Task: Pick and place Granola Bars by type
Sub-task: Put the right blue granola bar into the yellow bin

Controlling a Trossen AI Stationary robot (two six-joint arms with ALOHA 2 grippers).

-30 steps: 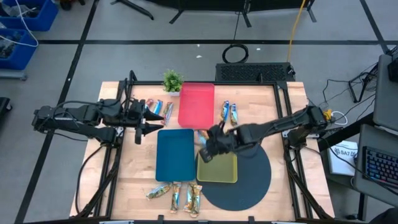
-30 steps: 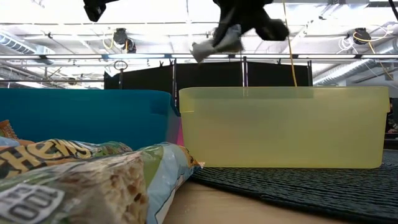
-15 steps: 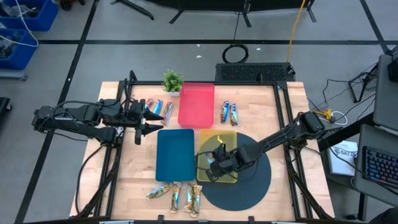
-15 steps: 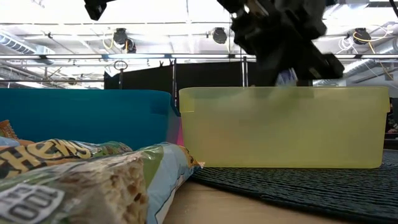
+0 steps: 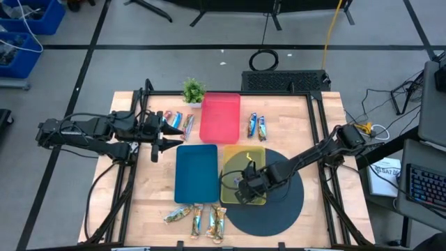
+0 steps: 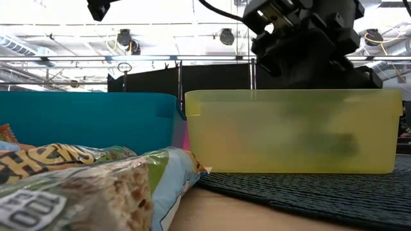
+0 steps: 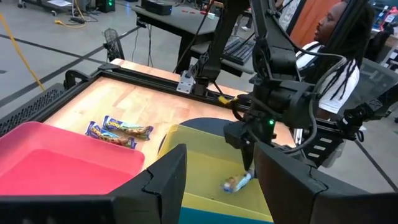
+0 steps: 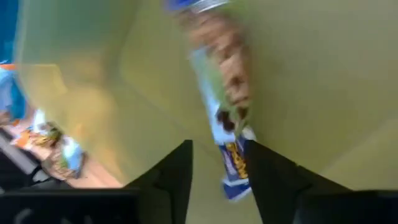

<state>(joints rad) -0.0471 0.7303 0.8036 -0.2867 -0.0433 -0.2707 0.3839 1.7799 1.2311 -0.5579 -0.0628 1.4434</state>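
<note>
On the wooden worktop (image 5: pixel 150 188) sit a blue tray (image 5: pixel 196 173), a red tray (image 5: pixel 220 117) and a yellow tray (image 5: pixel 256 155) — the right tool (image 5: pixel 242 188) reaches down into the yellow one. From overhead its load is hidden; the right wrist view shows the fingers (image 8: pixel 171 180) parted around a blue-wrapped bar (image 8: pixel 225 134), and the left wrist view shows that bar lying on the tray floor. The left tool (image 5: pixel 159 131) hangs spread beside three bars (image 5: pixel 178 123). Two bars (image 5: pixel 256 125) lie right of the red tray, four (image 5: pixel 198 219) at the near edge.
</note>
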